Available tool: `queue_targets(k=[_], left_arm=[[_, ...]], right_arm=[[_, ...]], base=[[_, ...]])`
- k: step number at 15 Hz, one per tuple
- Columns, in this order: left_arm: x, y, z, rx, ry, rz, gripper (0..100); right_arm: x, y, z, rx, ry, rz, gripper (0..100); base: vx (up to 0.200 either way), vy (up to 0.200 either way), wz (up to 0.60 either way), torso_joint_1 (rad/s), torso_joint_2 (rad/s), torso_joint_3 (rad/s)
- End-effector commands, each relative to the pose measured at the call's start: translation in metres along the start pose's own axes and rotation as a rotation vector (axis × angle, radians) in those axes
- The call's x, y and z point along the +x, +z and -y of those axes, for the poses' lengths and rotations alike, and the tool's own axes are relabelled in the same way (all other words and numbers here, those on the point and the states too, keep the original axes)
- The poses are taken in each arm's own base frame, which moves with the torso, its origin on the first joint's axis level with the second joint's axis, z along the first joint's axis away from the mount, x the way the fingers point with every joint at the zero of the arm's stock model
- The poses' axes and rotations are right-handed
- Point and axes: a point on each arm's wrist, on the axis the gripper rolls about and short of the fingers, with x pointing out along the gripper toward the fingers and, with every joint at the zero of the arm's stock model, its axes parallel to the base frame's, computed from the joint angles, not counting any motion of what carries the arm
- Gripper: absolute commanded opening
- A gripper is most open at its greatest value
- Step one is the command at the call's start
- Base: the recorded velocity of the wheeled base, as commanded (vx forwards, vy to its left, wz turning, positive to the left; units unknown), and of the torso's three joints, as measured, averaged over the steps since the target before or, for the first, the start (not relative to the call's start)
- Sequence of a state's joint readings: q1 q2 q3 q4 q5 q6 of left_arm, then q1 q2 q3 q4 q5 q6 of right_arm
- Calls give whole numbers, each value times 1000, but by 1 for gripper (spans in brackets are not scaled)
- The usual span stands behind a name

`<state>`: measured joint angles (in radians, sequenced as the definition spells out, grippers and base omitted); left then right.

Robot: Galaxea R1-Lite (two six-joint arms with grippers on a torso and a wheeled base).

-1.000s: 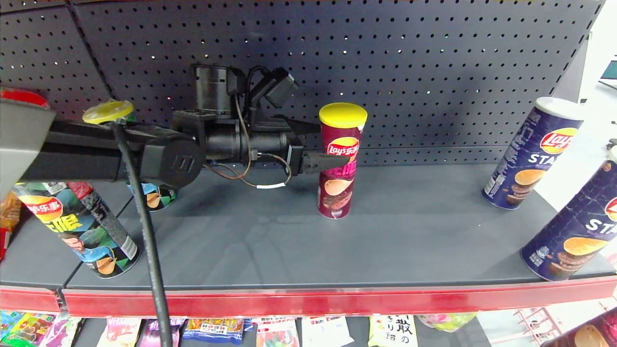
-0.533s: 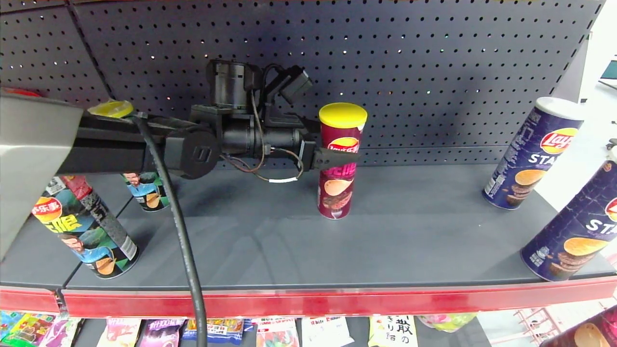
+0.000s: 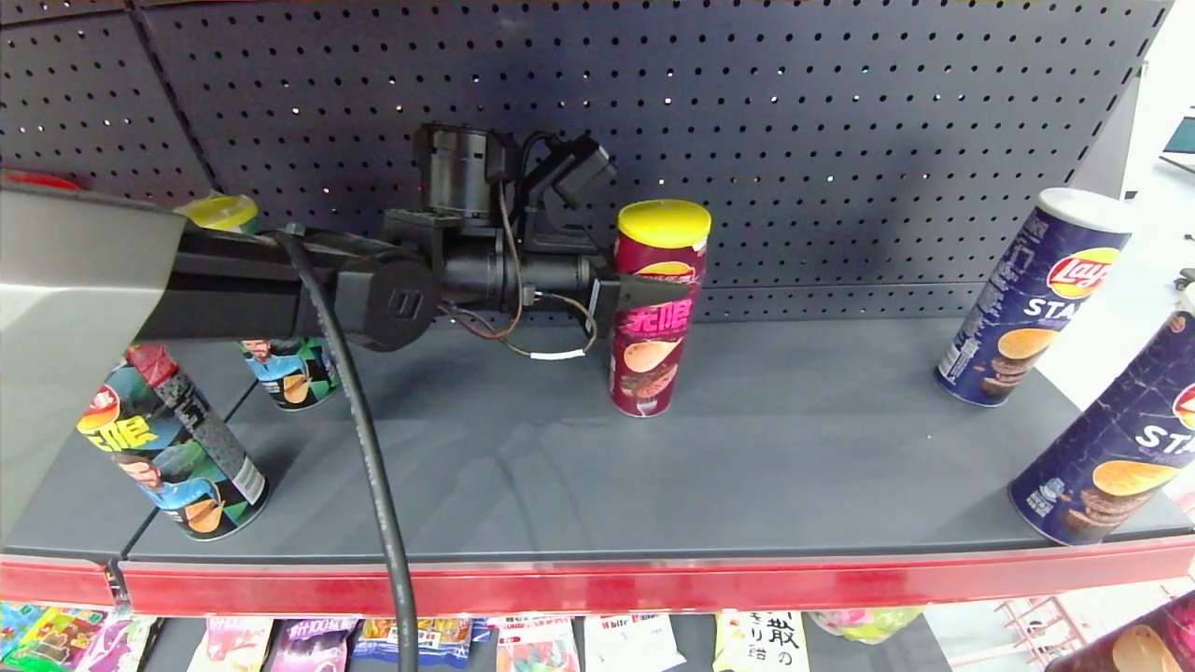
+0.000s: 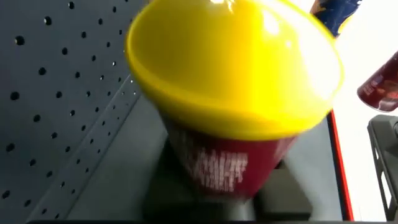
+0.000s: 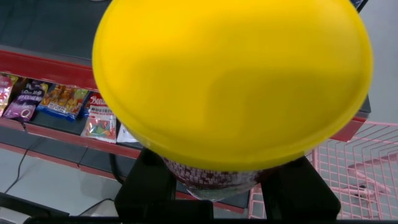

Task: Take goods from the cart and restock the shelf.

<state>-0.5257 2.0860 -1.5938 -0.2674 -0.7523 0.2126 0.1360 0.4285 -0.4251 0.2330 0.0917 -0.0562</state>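
The maroon can (image 3: 644, 359) is clasped just below its yellow lid (image 3: 664, 222) by the left gripper (image 3: 658, 291), fingers closed on its sides. It is held near the back of the shelf (image 3: 747, 467), just in front of the pegboard (image 3: 794, 140). It is seen leaning a little; whether its base touches the shelf cannot be told. Bare shelf is left in front of it as far as the red edge (image 3: 653, 583), and on both sides. Two blue cans (image 3: 1027, 299) are stood well apart to the right, one of them at the front edge, and two colourful cans (image 3: 173, 457) well apart to the left. A second can (image 5: 211, 177) is grasped by the right gripper (image 5: 224, 193), fingers clenched on its body, near the cart (image 5: 367, 180)
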Motion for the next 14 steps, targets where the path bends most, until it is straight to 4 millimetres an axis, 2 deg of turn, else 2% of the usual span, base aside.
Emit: queue_targets(k=[1, 3, 4, 6, 8, 14], left_arm=[[-8, 6, 7, 3, -1, 3, 0], [-19, 9, 16, -3, -2, -3, 0], [-33, 11, 35, -19, -15, -16, 0], [-49, 11, 63, -36, -42, -35, 0], [-62, 6, 81, -48, -54, -50, 0], [-74, -11, 99, -59, -49, -48, 0]], right_arm=[[0, 0, 0, -1, 1, 0, 0], [0, 0, 0, -1, 1, 0, 0], [0, 1, 0, -1, 1, 3, 0], [0, 2, 0, -1, 2, 3, 0], [0, 4, 0, -2, 14, 2, 0], [1, 6, 0, -2, 24, 3, 0]], base=[[0, 0, 0, 0, 0, 0], [0, 0, 0, 0, 0, 0], [0, 0, 0, 0, 0, 0], [0, 0, 0, 0, 0, 0], [0, 0, 0, 0, 0, 0], [0, 0, 0, 0, 0, 0]])
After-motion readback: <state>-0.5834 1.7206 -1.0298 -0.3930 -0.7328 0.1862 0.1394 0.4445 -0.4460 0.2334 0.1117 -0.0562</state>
